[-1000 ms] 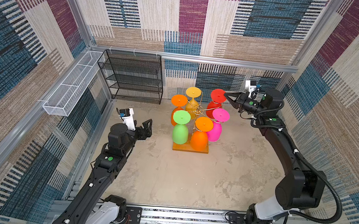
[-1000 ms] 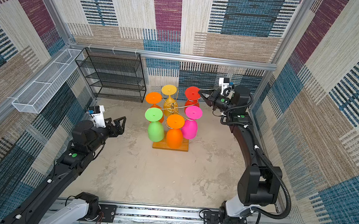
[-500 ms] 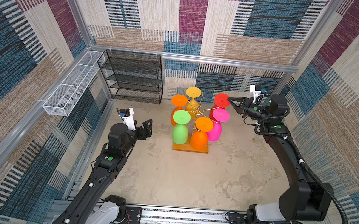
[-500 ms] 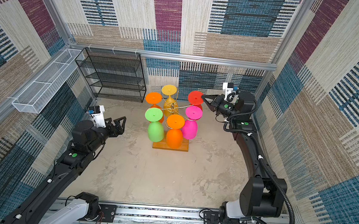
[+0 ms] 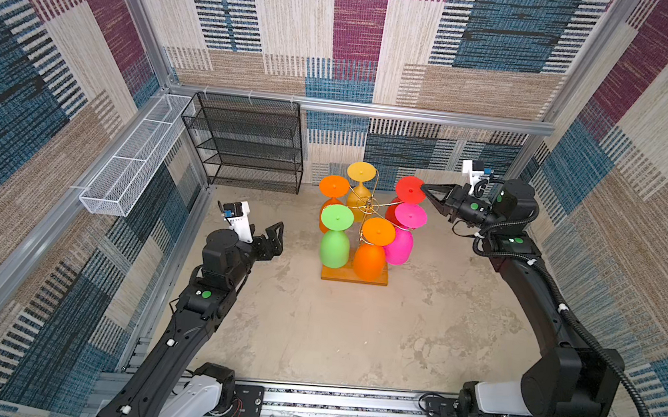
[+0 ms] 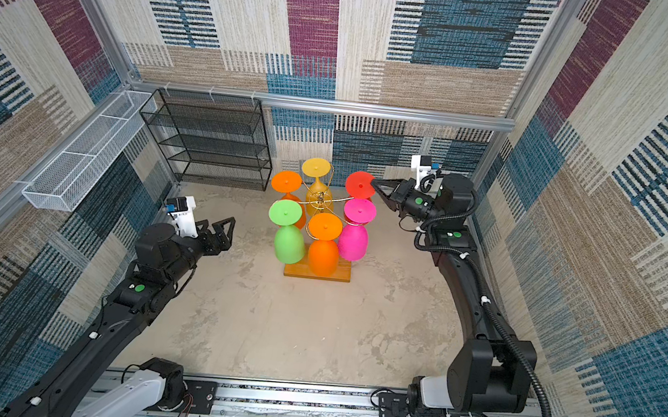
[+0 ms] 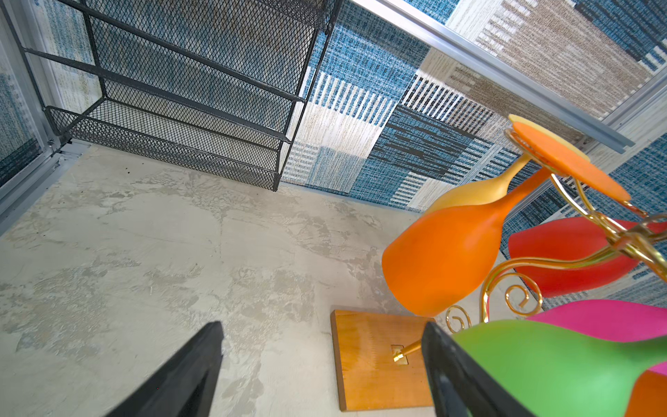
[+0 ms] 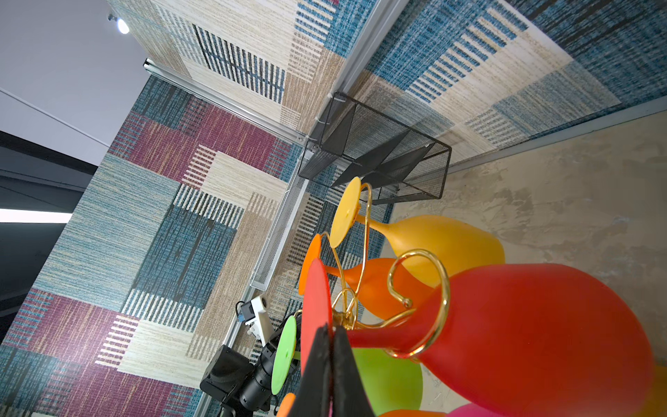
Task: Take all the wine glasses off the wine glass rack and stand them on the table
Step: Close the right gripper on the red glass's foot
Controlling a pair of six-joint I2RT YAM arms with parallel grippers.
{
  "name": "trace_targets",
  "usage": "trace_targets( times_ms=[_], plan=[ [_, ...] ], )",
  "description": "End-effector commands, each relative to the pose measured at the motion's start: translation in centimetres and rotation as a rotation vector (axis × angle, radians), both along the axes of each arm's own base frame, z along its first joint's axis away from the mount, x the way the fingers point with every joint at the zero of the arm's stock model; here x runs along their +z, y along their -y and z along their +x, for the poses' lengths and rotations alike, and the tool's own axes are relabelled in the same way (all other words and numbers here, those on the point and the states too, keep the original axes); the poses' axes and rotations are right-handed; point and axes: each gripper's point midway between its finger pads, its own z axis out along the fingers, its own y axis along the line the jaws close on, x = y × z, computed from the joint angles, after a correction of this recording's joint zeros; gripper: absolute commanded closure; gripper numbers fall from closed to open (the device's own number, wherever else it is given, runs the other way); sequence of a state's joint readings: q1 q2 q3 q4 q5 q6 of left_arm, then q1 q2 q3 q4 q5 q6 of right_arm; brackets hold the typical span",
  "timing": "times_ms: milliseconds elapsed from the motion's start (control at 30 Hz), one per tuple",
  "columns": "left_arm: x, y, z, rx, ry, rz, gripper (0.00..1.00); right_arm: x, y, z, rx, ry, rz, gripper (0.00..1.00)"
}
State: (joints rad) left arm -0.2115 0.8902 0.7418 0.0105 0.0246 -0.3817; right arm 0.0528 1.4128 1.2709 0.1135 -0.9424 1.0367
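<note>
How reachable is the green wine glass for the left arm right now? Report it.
Probably yes. The left gripper stands open, facing the green wine glass, which hangs on the near side of the wine glass rack; only bare tabletop lies between them.

both top views look steeply down from high over the near edge, sharing the whole scene around the wine glass rack [image 5: 330,272]. the left wrist camera looks from low and near at the rack and black mesh shelf [image 7: 180,90]; the right wrist camera, tight against the red wine glass [image 8: 523,335], faces that shelf too.
</note>
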Motion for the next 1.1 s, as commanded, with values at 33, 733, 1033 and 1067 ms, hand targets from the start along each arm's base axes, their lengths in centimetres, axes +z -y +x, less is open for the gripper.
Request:
trace_targets(
  times_ms=[33, 733, 1033, 1067],
  plan=[
    [0.5, -0.1, 0.2, 0.005, 0.021, 0.008, 0.12, 1.2, -0.9, -0.2, 0.038, 0.040, 0.014, 1.00],
    [0.4, -0.2, 0.2, 0.010, 0.014, 0.014, 0.11, 1.9, -3.2, 4.2, 0.099, 0.018, 0.034, 1.00],
    [0.3, -0.2, 0.0, 0.009, 0.013, 0.015, 0.12, 1.1, -2.6, 6.8, 0.048, -0.004, 0.013, 1.00],
    [0.3, -0.2, 0.0, 0.009, 0.012, 0.015, 0.12, 0.9, -2.4, 7.1, 0.040, -0.009, 0.012, 1.00]
  ],
)
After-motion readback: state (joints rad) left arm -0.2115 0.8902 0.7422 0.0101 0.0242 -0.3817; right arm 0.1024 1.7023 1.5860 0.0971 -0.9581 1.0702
